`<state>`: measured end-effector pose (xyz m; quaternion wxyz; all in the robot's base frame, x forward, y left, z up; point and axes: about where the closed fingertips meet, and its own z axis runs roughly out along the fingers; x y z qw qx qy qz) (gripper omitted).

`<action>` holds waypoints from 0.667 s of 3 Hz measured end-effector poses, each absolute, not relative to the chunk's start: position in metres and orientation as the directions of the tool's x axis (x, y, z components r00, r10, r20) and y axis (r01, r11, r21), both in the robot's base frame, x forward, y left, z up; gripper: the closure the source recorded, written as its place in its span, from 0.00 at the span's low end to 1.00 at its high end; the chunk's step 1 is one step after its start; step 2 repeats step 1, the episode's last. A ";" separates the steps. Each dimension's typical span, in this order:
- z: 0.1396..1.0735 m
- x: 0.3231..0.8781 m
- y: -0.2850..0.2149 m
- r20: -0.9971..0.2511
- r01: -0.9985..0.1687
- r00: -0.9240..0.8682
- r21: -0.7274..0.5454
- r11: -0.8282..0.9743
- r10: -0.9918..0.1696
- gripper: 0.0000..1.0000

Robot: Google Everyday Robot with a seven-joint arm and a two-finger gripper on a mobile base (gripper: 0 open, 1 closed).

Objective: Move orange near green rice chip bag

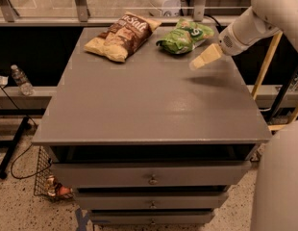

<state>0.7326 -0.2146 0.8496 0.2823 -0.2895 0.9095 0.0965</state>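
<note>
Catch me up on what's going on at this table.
A one-armed robot is working at a grey table. Its gripper hangs above the far right part of the top, just to the front and right of the green bag. A brown chip bag lies to the left of the green one. The orange meant to go near the green bag cannot be seen anywhere on the table.

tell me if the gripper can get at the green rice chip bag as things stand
Probably yes. The gripper hangs beside the green rice chip bag, above the table, with nothing between them. The tan chip bag lies on the bag's other side, out of the way.
</note>
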 end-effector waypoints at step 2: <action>0.890 0.699 -0.225 -0.661 -0.604 -0.587 -0.028 0.797 -0.468 0.00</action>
